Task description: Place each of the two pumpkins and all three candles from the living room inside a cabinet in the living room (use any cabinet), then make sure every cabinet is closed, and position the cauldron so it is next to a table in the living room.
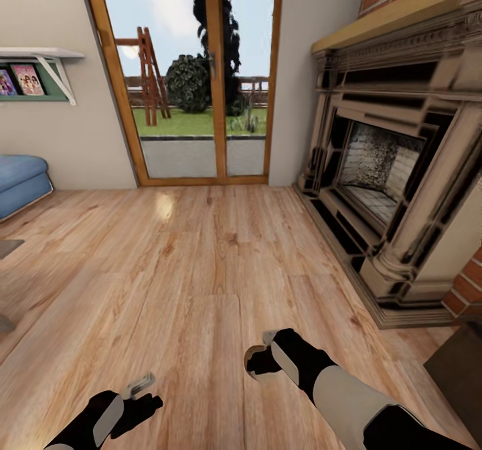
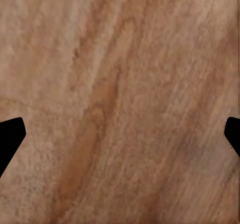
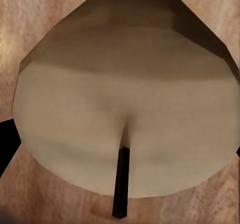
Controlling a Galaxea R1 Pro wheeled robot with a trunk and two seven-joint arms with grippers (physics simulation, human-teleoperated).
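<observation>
My right gripper (image 1: 258, 361) is shut on a stubby tan candle (image 1: 254, 350), held low over the wooden floor. In the right wrist view the candle (image 3: 125, 99) sits close up between the fingers, its dark wick (image 3: 121, 184) pointing down the picture. My left gripper (image 1: 142, 396) hangs open over bare floorboards, with nothing between its black fingertips (image 2: 10, 136). The pumpkins, the cauldron and the cabinet are out of view, and only a bit of the table shows at the far left.
A big stone fireplace (image 1: 381, 169) lines the right wall. Glass patio doors (image 1: 194, 75) stand straight ahead. A blue sofa (image 1: 20, 179) sits at the left under a wall shelf (image 1: 40, 55). A dark brown furniture corner (image 1: 462, 369) juts in at the lower right.
</observation>
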